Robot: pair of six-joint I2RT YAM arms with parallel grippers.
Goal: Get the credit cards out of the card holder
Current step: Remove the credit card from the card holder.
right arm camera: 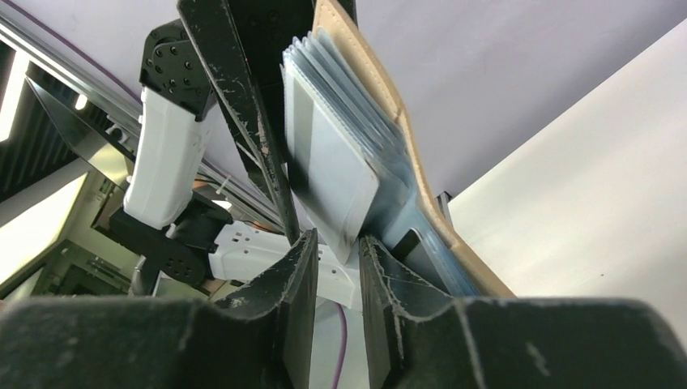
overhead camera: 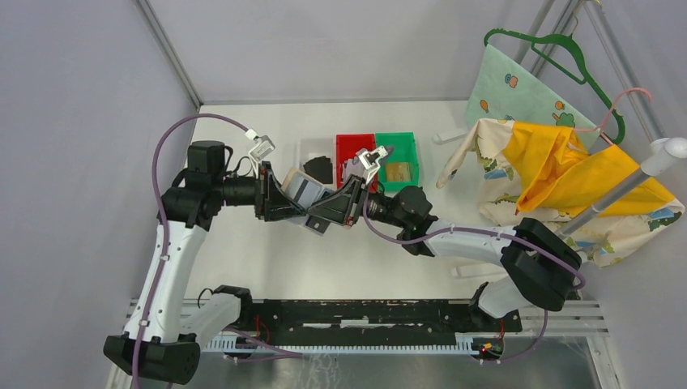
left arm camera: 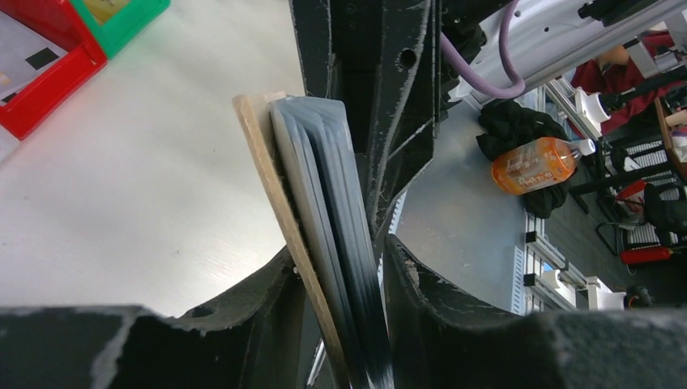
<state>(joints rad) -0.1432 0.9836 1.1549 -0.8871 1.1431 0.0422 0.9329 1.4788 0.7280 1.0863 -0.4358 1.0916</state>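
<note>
The beige card holder (overhead camera: pixel 306 193) is held in the air between both arms. My left gripper (overhead camera: pixel 301 209) is shut on it; in the left wrist view the gripper (left arm camera: pixel 344 275) clamps the beige cover (left arm camera: pixel 263 162) and the grey sleeves (left arm camera: pixel 320 178). My right gripper (overhead camera: pixel 326 219) meets it from the right. In the right wrist view its jaws (right arm camera: pixel 336 255) stand a narrow gap apart round the corner of a silvery-grey card (right arm camera: pixel 332 186) sticking out of the sleeves (right arm camera: pixel 381 138). A black card (overhead camera: pixel 322 168) lies in the white bin (overhead camera: pixel 305 152), a gold-tan card (overhead camera: pixel 398 172) in the green bin (overhead camera: pixel 405 142).
A red bin (overhead camera: pixel 348 144) stands between the white and green bins, with a pale card (left arm camera: pixel 20 53) in it. A rack with yellow and patterned cloths (overhead camera: pixel 567 170) and a green hanger (overhead camera: pixel 559 49) fills the right side.
</note>
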